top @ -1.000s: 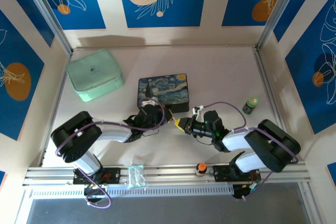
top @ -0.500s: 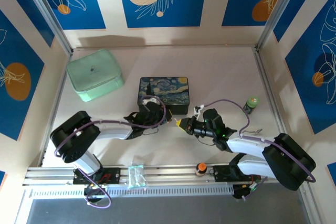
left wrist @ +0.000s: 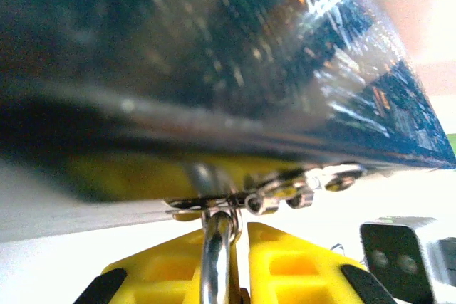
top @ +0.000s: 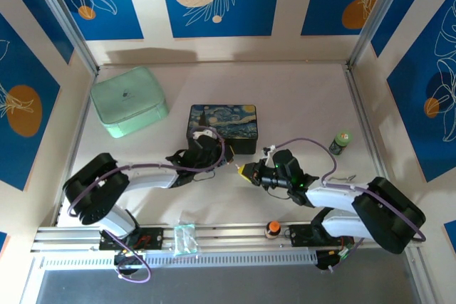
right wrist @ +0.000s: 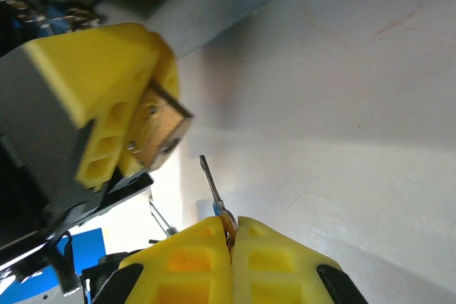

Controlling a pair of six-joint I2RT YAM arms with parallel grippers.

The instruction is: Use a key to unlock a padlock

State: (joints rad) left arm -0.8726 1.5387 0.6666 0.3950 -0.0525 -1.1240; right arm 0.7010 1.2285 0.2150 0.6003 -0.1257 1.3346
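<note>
Right gripper (right wrist: 231, 231) jaws are pinching shut on the key (right wrist: 211, 184): bow buried between the pads, blade sticking straight out past the tips. Left gripper (left wrist: 237, 245) jaws are clamping the padlock (right wrist: 162, 128). Its wrist cam is showing the silver shackle running down between the fingers, with the brass body projecting beyond the tips and an end face turned toward the right jaws. The padlock is sitting just ahead and left of the key tip, with a gap between them, not touching. Both look lifted off the table (right wrist: 342, 105), with the starry tin (top: 222, 124) right beyond the left jaw tips.

Reading this as the alignment step before insertion.
- **Aim:** the blade is pointing past the right side of the body, not at the face. I'd be swinging the right jaws leftward and lining the blade axis up with the keyway before pushing.
- **Feed:** going in slowly. The blade is thin and held by the bow alone, so side load is likely to twist it in the pads.
- **Left jaws:** acting as a rigid anchor.
- **Unknown:** can't tell blade orientation versus the slot, too small.
</note>
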